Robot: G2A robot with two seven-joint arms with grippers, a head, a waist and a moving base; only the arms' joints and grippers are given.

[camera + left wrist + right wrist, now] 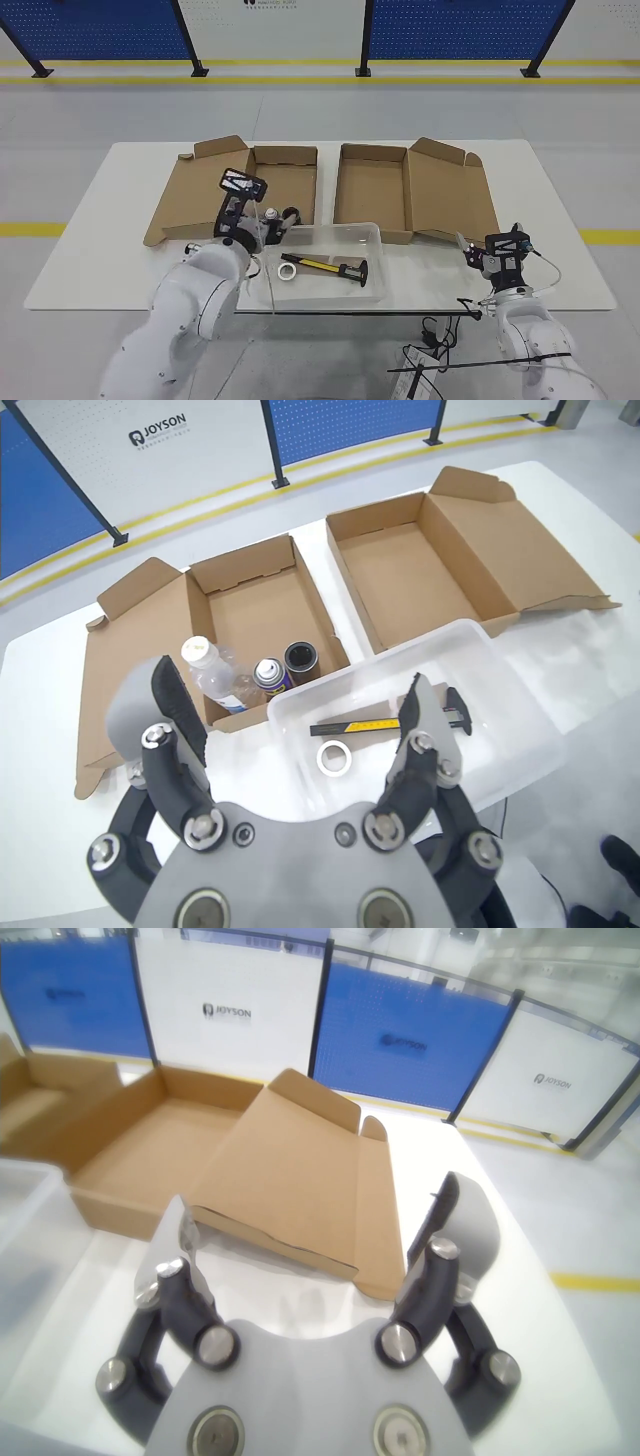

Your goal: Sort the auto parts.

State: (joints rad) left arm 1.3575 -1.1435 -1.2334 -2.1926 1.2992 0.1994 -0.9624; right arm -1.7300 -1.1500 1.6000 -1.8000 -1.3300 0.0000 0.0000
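Caliper and metal ring lie in clear bin. Caliper probably rigid and slick, so grab mid-beam. Ring likely light, pinch across rim. Left gripper released near bin edge. Right gripper released over desk.

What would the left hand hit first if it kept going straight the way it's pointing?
Most likely the corner rim of the clear bin, just before the white ring inside it. The open left hand points there; depth is unclear.
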